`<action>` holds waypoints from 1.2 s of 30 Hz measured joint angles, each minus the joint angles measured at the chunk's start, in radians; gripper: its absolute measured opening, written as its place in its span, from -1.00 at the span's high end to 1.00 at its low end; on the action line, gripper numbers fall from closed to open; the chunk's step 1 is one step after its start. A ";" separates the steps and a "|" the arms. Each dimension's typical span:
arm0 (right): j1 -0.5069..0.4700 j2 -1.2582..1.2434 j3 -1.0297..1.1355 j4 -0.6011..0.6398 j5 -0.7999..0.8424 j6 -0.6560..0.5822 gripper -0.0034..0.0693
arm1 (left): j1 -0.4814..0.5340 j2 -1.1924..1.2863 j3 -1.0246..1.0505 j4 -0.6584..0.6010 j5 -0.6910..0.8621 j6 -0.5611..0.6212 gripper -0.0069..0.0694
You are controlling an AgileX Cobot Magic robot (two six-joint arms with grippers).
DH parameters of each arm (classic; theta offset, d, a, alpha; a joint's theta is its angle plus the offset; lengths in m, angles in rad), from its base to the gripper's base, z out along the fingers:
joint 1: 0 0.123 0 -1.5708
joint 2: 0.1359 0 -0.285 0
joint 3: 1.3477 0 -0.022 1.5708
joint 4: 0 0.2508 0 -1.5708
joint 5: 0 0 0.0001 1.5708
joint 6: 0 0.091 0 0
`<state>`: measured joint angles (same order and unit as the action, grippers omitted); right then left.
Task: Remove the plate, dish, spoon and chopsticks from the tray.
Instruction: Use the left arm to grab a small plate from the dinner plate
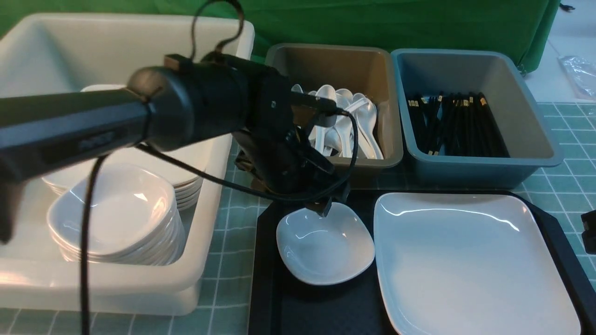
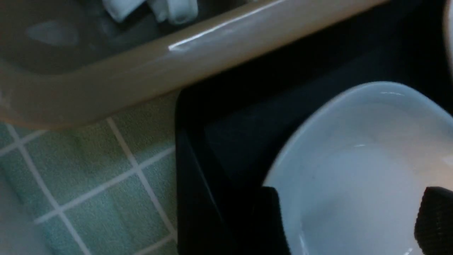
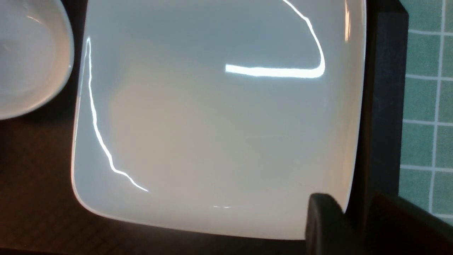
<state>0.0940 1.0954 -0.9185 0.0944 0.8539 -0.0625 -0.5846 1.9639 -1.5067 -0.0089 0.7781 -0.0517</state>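
Front view: one plate (image 1: pixel 470 260) and one dish (image 1: pixel 326 244) are seen on the tray (image 1: pixel 279 302); the left fingers (image 1: pixel 327 207) are mostly hidden. Left wrist: they are spread wide astride the dish's rim. Right wrist: two cut-off right fingers (image 3: pixel 324 226) are well above the plate's edge, not gripping it.

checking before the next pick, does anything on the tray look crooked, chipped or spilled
Nothing stands out. The small dish and the large plate both sit flat and right way up on the tray, side by side, with no chips, cracks or spills showing.
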 joint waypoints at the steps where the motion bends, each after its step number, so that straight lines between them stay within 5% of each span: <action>1: 0.000 0.000 0.000 0.000 -0.002 -0.004 0.33 | 0.000 0.016 -0.003 0.009 0.000 0.008 -0.62; 8: 0.000 0.000 0.000 0.000 -0.022 -0.011 0.31 | 0.000 0.077 -0.003 0.033 -0.032 0.027 -0.71; 17: 0.000 0.000 0.000 0.001 -0.027 -0.014 0.31 | 0.000 0.098 -0.004 0.009 -0.019 0.034 -0.58; 20: 0.000 0.000 0.000 0.001 -0.027 -0.014 0.31 | 0.000 0.098 -0.005 -0.010 0.040 0.024 -0.35; 25: 0.000 0.000 0.000 0.001 -0.027 -0.015 0.31 | 0.000 0.098 -0.013 -0.030 0.134 0.002 0.40; 36: 0.000 0.000 0.000 0.004 -0.009 -0.014 0.31 | 0.006 -0.044 -0.013 -0.035 0.185 -0.001 0.71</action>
<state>0.0940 1.0954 -0.9185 0.0979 0.8452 -0.0764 -0.5791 1.9198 -1.5199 -0.0440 0.9631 -0.0522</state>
